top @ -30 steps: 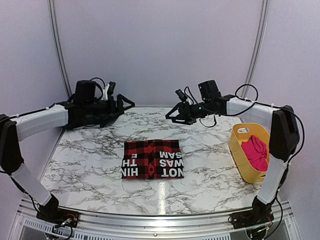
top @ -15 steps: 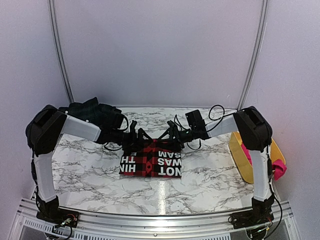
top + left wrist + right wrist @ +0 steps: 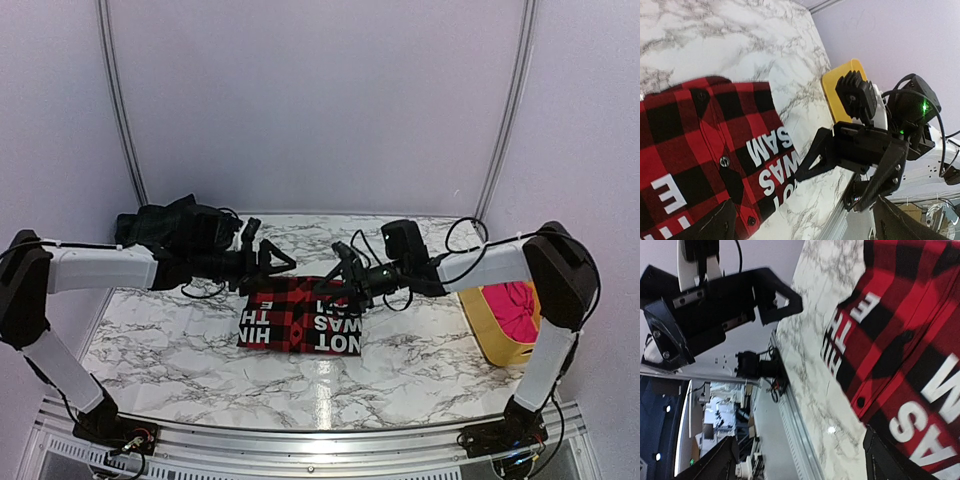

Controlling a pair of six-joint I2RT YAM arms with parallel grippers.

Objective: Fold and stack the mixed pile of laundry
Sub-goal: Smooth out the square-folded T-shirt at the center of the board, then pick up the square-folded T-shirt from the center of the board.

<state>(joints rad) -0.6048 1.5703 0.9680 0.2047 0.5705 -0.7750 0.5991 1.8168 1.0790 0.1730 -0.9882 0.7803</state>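
Two tools meet over the far edge of the checked shirt (image 3: 300,318), which lies folded flat in the middle of the table (image 3: 170,345). We see the left tool (image 3: 270,256) with its fingers spread wide and nothing between them. The right tool (image 3: 336,272) is likewise parted and holds nothing; the left wrist view shows this clearly, with both fingers splayed above the marble just past the shirt's edge.

The left tool does not touch the cloth; whether the right one does we cannot tell. From above they cover the shirt's far border and part of its white letters (image 3: 340,345). Those letters read upside down from the overhead camera and are cut short by the fold, so only pieces of words show. In each wrist view the camera's own fingers appear only as dark shapes clipped by the bottom edge, and the shirt runs out of the picture.

At the right side of the table stands a yellow tub (image 3: 478,318) with a pink garment (image 3: 514,302) in it; the right arm crosses in front and hides part of both. Behind the left arm, at the back left of the table, sits a dark bundle (image 3: 160,222). We cannot separate it cleanly from the arm's black casing, and its pattern is too dim to read.
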